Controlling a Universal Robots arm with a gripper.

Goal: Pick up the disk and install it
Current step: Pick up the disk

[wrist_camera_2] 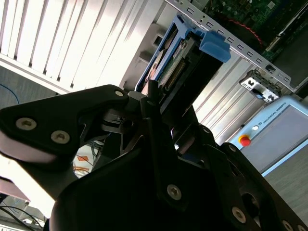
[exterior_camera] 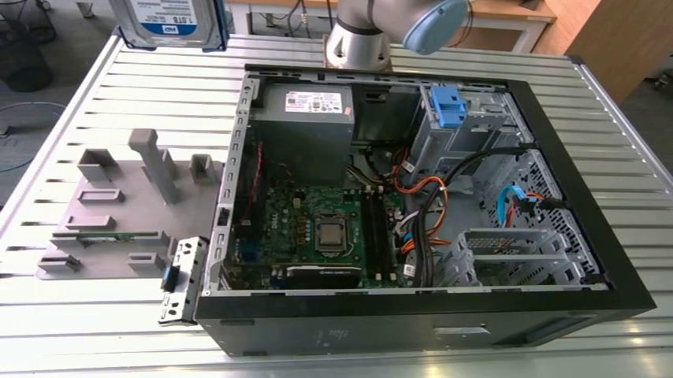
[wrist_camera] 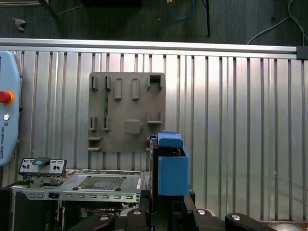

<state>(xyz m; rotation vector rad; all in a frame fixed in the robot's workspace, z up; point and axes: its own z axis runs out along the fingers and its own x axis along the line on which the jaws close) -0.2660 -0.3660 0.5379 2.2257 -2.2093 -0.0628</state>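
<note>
1. Exterior view: the disk (exterior_camera: 169, 22) is held clear of the slatted table (exterior_camera: 631, 157) at the far edge, on the exterior view's left. Its white-and-blue label faces the camera. It is well apart from the open computer case (exterior_camera: 421, 315). A grey fixture plate (exterior_camera: 105, 228) lies just beside the case, and the arm (exterior_camera: 368, 31) stands behind it.
2. Second wrist view: the gripper (wrist_camera_2: 161, 94) is closed on the disk (wrist_camera_2: 175, 65). Its black fingers (wrist_camera_2: 154, 125) clamp one end, and a blue side rail (wrist_camera_2: 211, 45) juts out at the other.
3. First wrist view: the disk (wrist_camera: 172, 168) shows edge-on, rising from the gripper (wrist_camera: 166, 211), with the fixture plate (wrist_camera: 127, 113) and case (wrist_camera: 96, 183) on the table beyond.
</note>
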